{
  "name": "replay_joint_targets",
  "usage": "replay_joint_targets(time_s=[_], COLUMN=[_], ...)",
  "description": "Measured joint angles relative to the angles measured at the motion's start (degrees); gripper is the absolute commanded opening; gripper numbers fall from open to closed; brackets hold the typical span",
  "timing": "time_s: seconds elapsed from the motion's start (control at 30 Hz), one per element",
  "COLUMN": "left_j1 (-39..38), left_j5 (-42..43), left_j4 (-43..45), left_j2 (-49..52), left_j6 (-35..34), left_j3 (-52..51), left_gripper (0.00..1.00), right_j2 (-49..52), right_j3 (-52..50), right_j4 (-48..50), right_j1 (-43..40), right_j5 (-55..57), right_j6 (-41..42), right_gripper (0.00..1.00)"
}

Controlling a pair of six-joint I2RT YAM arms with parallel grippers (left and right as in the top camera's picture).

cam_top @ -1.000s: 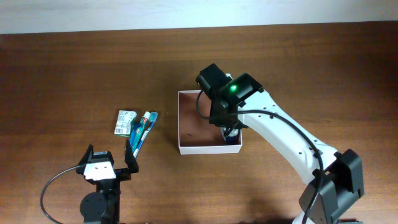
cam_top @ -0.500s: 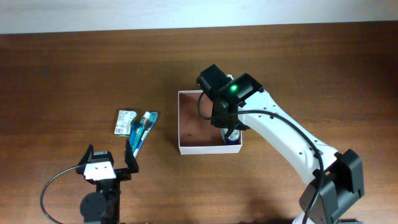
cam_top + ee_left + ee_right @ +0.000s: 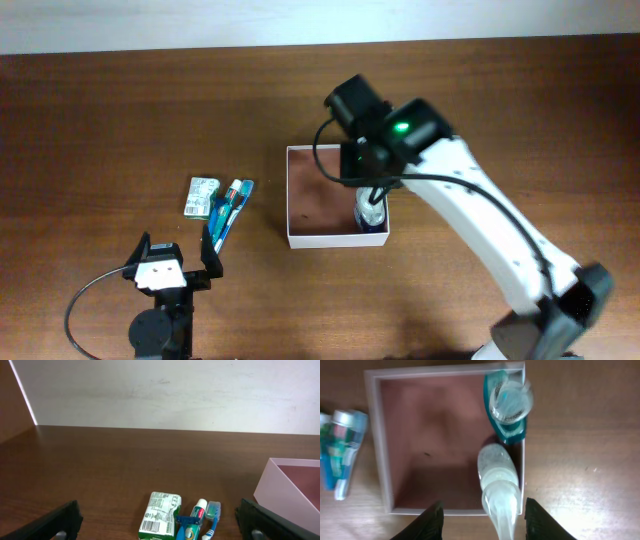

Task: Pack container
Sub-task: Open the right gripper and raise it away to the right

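White-walled container [image 3: 315, 205], reddish-brown floor

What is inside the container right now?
The container holds a teal bottle and a clear bottle along one wall. The remaining floor is bare. Beneath the bottles is hidden.

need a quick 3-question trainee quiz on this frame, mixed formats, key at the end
1. True or false: the toothbrush lies outside the container.
2. The left end effector is: A) open B) shut on a packet C) out of view.
3. How many bottles are in the container?
Key: 1 true; 2 A; 3 two.
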Motion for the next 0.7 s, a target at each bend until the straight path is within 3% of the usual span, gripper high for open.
replay_joint_targets(time_s=[0.3,0.4,0.43,0.47,0.7], left_j1=[0.0,0.0,0.0,0.0,0.0], left_j5=[0.0,0.0,0.0,0.0,0.0], left_j4=[0.0,0.02,0.0,0.02,0.0], left_j2=[0.0,0.0,0.0,0.0,0.0], left_j6=[0.0,0.0,0.0,0.0,0.0], left_j3=[0.0,0.0,0.0,0.0,0.0], left_gripper=[0.99,0.99,0.99,0.99,0.99], right_j2=[-11.17,-12.94,-13.25,-13.33,-13.35], right_j3=[6.51,6.51,6.51,6.51,6.51], right_j4=[-9.86,-12.57,-13.79,-14.71,-16.81], right_j1=[-9.51,-14.29,-15.98,-17.77,-26.03], right_j5=[6.08,7.67,7.98,8.24,9.07], right_j6=[-5.44,-8.04,-8.85,-9.79,-11.87], right_gripper=[0.52,0.66,0.77,0.98,0.98])
